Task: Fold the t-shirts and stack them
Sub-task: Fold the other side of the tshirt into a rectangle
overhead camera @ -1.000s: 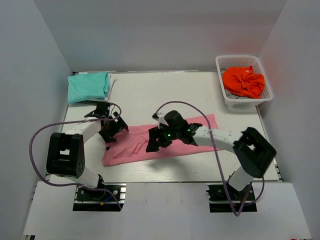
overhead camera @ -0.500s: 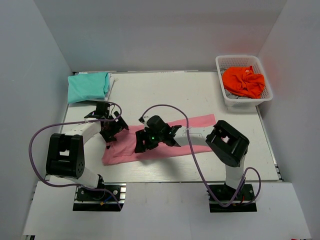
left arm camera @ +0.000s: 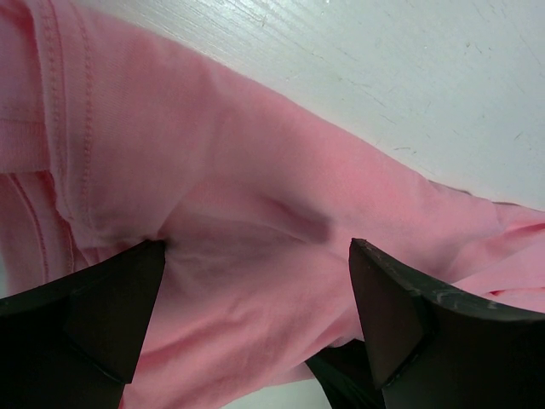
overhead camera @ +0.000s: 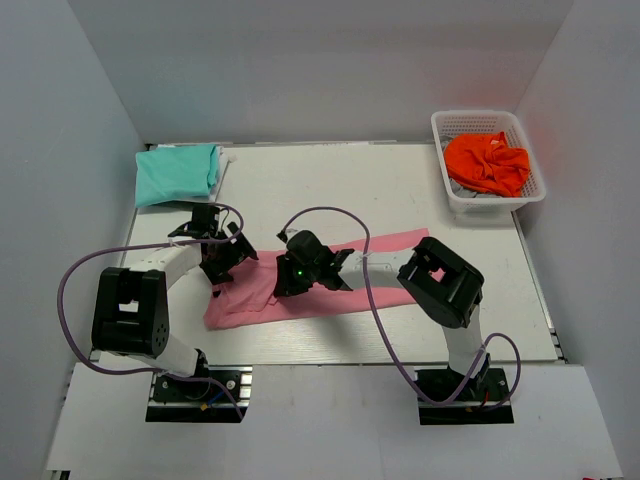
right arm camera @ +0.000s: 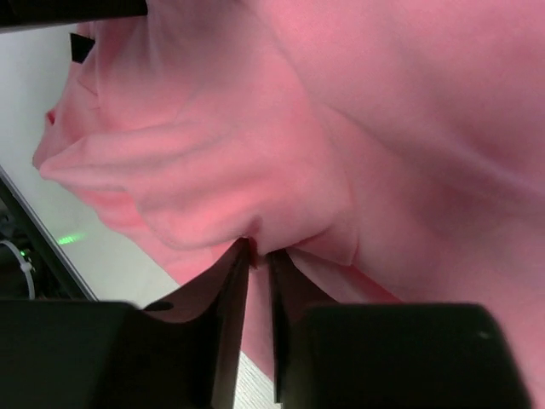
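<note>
The light pink t-shirt (overhead camera: 375, 270) lies as a long strip across the middle of the table. It fills the left wrist view (left arm camera: 255, 170) and the right wrist view (right arm camera: 358, 128). My right gripper (overhead camera: 284, 286) is over the strip's left part, jaws (right arm camera: 260, 251) pinched on a raised fold of pink cloth. My left gripper (overhead camera: 224, 272) sits at the strip's left end, open wide, with cloth (left arm camera: 255, 290) lying between its fingers (left arm camera: 115, 311). The teal t-shirt (overhead camera: 178, 172) rests folded at the back left corner.
A white basket (overhead camera: 470, 122) holding orange cloth (overhead camera: 487, 163) stands at the back right. Grey walls close in the table on three sides. Purple cables loop above both arms.
My right gripper slid left along the pink shirt, toward the left gripper, and its jaws closed on a fold. The left gripper stayed open and nearly still.
</note>
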Tool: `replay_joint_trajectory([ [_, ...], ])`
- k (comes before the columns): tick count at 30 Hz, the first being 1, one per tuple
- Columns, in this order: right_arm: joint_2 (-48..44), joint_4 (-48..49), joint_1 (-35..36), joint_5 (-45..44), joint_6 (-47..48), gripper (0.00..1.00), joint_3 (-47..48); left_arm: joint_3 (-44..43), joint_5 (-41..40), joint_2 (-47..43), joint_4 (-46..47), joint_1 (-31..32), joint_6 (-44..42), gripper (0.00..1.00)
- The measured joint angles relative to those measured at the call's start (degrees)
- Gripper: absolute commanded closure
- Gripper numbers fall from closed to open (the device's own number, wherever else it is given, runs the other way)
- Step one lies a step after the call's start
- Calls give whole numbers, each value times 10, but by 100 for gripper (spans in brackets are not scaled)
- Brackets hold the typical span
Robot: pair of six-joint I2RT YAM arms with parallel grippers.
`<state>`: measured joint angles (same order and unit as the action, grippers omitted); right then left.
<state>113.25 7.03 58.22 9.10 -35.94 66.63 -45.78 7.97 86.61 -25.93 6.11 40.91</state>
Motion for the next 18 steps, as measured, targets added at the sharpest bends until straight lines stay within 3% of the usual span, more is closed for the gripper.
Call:
replay_joint_trajectory([
  [3, 3, -1, 0, -1, -4, 99, 0, 1, 0, -1, 2, 0, 0, 0],
  [18, 2, -173, 2, -3, -14, 100, 56, 1, -7, 0, 3, 0, 0, 0],
])
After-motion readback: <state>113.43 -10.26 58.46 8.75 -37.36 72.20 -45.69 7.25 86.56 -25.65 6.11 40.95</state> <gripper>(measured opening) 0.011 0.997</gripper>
